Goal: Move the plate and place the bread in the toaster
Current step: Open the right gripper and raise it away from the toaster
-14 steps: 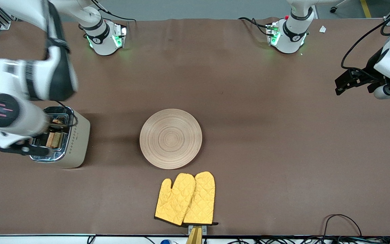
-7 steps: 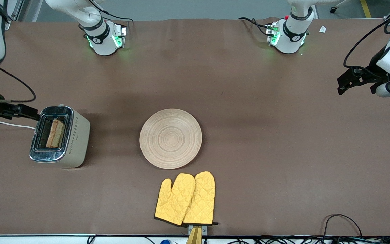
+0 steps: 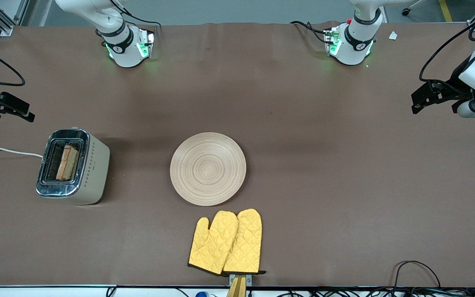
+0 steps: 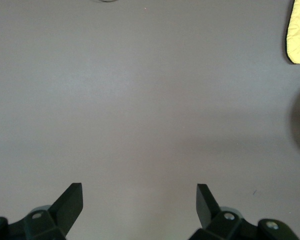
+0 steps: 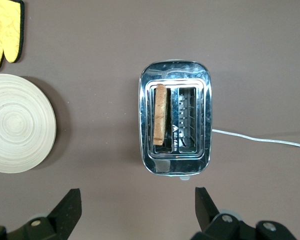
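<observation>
Chrome glints off the top of the toaster [image 3: 72,166], and from where I sit the bread [image 3: 68,162] already stands upright in one of its two slots, the slot closer to the plate; the other slot looks empty. In the right wrist view the same slice [image 5: 161,114] sits on edge with its crust showing above the slot, so I judge it has not been pushed down, if that step is wanted at all. The toaster stands toward the right arm's end of the table [image 3: 324,173], its white cord [image 3: 8,151] trailing off the edge.

As for the pale wooden plate [image 3: 208,168], it lies bare in the middle of the table, well apart from the toaster, with the pair of yellow oven mitts [image 3: 226,241] just beside it and nearer to the front camera. Whether that is its final spot I cannot say, but nothing rests on it and neither arm is near it.

My right gripper [image 3: 4,108] hangs high over the table at the right arm's end, by the toaster, jaws spread wide and empty. My left gripper [image 3: 429,95] hangs over bare table at the left arm's end, jaws likewise apart and holding nothing.

My reading: both parts of the job look done, and the arms are parked clear.
</observation>
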You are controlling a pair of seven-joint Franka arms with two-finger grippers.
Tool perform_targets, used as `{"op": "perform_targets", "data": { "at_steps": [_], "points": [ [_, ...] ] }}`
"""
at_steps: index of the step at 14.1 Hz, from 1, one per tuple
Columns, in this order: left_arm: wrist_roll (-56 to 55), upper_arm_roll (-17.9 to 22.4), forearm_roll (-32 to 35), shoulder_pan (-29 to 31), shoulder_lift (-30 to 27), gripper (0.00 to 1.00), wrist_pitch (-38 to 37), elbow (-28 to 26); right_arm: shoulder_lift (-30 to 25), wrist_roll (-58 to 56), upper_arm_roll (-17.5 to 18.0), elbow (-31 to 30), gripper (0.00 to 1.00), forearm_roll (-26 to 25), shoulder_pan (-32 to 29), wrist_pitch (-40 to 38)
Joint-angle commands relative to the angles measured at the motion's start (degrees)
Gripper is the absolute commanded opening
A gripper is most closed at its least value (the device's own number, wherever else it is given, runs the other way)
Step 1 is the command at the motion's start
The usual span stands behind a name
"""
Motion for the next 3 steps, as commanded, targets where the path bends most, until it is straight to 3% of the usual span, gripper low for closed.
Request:
{"op": "perform_targets", "data": {
  "at_steps": [1,3],
  "points": [
    [1.10,-0.08,-0.51,0.46,0.01,1.00,-1.29,0.89,-1.53,-0.82,4.78,-1.38,1.00,-1.66,-5.02,-0.09],
    [1.10,-0.08,-0.60,0.46,0.01,1.00,-1.38,0.80,-1.53,-0.73,13.20,-1.03,1.00,-1.66,-12.48,-0.44]
  ]
}}
